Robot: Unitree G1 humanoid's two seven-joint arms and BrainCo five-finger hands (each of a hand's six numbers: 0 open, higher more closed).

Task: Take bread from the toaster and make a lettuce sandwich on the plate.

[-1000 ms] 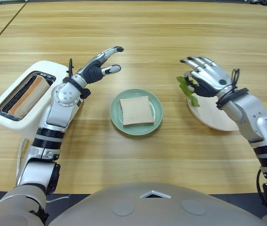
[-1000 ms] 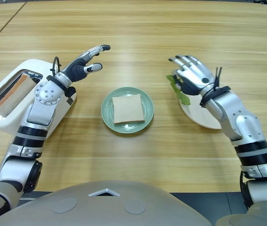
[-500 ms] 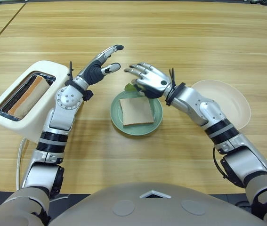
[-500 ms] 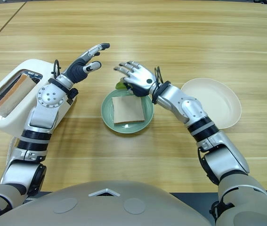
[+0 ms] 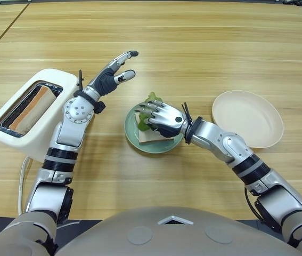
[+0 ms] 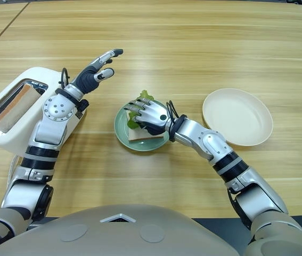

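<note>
While clamping lettuce (image 5: 152, 98) w/ R hand (image 5: 164, 118) over bread (image 6: 136, 135) on green plate (image 5: 156, 148), holds L hand (image 5: 111, 74) released & splayed, far-right of toaster (image 5: 55, 76).

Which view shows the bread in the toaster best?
The left eye view: toaster and bread lie fully in frame. The right eye view shows the bread too, but cuts the toaster's corner off.

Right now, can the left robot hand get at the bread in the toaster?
Probably yes. The left robot hand is open and empty, beside the toaster; the bread stands in an uncovered slot, with nothing over it.
</note>
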